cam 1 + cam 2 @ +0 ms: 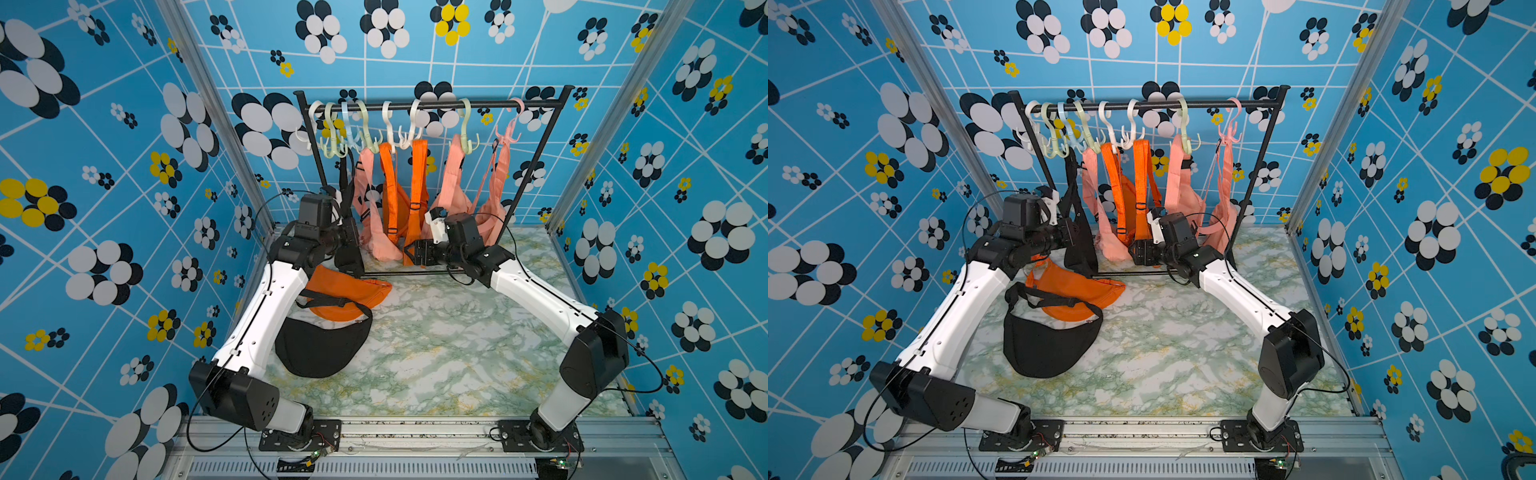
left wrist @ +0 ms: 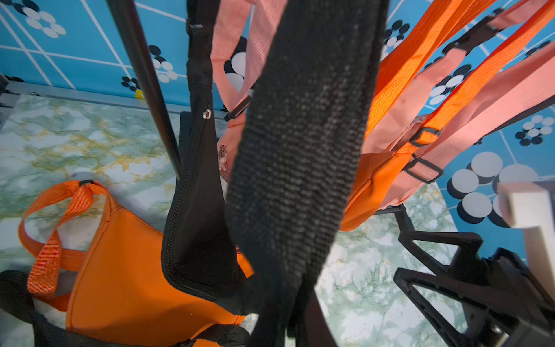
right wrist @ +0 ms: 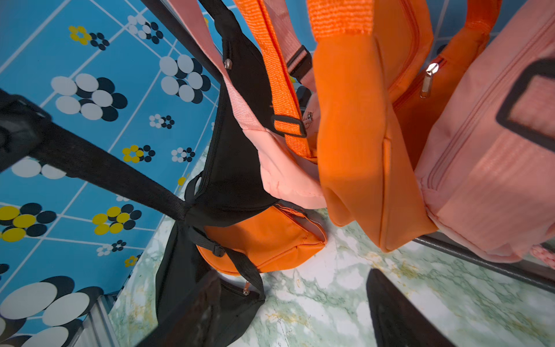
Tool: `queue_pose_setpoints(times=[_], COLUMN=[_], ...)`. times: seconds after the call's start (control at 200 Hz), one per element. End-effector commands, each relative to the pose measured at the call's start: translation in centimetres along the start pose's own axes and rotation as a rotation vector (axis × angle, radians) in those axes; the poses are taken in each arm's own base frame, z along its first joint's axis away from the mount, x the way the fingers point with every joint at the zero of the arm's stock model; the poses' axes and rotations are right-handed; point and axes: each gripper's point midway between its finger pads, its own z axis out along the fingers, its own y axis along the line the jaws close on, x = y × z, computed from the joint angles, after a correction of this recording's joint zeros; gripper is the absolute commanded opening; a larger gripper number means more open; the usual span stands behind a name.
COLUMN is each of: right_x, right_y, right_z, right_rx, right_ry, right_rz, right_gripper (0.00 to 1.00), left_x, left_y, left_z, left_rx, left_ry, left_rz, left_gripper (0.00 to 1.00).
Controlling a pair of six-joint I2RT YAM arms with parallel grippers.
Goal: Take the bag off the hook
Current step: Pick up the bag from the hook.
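1. The left gripper point(image 3: 27, 135) is squeezed shut on the strap point(image 3: 114, 177) of the black bag point(image 1: 1080, 245).
2. That bag hangs on the rack point(image 1: 457, 104), right beside this gripper.
3. The right gripper point(image 1: 409, 253) has its fingers wide apart, holding nothing, close to the hanging orange bag point(image 1: 392, 203).

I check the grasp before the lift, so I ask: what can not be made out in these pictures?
Left gripper, its tips: left wrist view, hidden behind the blurred black strap; top views, dark against the hanging black bag.
Which of the hooks carries that strap: top views, crowded and too small.
Right gripper: right wrist view, lower edge cuts it, only the two fingers show.
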Motion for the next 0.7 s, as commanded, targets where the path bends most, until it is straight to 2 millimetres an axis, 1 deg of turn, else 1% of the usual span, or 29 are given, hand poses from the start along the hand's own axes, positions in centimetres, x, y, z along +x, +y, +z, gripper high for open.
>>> queue_pose_setpoints(times=[0.0,0.07,0.145,0.215,0.285,0.38,0.435,0.525,0.56,0.58,0.645,0.695], right_x=[-2.0,-2.5,-2.5,-2.4,-2.6,-3.4,-3.6,-4.2,-4.4,-4.4,-5.0,-4.7], right_y=[3.4,5.4,8.5,11.1,13.2,14.6,15.1,16.0,16.1,16.2,16.6,16.5], right_z=[0.1,0.6,1.1,1.7,2.6,3.9,4.9,5.8,6.0,6.2,5.7,5.8], right_rx=[-0.115,-0.148,-0.173,-0.196,-0.234,-0.261,-0.276,-0.306,-0.309,-0.310,-0.321,-0.323], right_ry=[-0.018,-0.020,-0.021,-0.019,-0.030,-0.043,-0.049,-0.061,-0.063,-0.060,-0.069,-0.061], right_rz=[-0.010,-0.060,-0.158,-0.246,-0.283,-0.288,-0.281,-0.271,-0.269,-0.267,-0.272,-0.272], right_gripper=[0.79,0.82,0.88,0.93,0.99,0.99,0.99,0.99,0.97,0.94,0.86,0.82], left_x=[-1.3,-2.3,-3.0,-3.4,-3.5,-3.5,-3.5,-3.3,-3.2,-3.1,-3.1,-3.2], left_y=[-0.1,0.0,0.2,0.1,-0.3,-1.2,-2.1,-3.0,-3.2,-3.3,-3.3,-3.4], left_z=[-2.6,-4.3,-5.8,-6.8,-7.7,-8.5,-9.0,-9.5,-9.6,-9.6,-9.7,-9.9], left_rx=[0.052,0.081,0.095,0.106,0.128,0.173,0.211,0.262,0.276,0.280,0.284,0.289], left_ry=[-0.059,-0.100,-0.135,-0.155,-0.164,-0.151,-0.140,-0.122,-0.116,-0.113,-0.112,-0.117], left_rz=[-0.051,-0.083,-0.108,-0.117,-0.129,-0.151,-0.157,-0.178,-0.186,-0.188,-0.198,-0.198], left_gripper=[0.00,0.00,0.00,0.00,0.00,0.00,0.00,0.00,0.00,0.00,0.00,0.00])
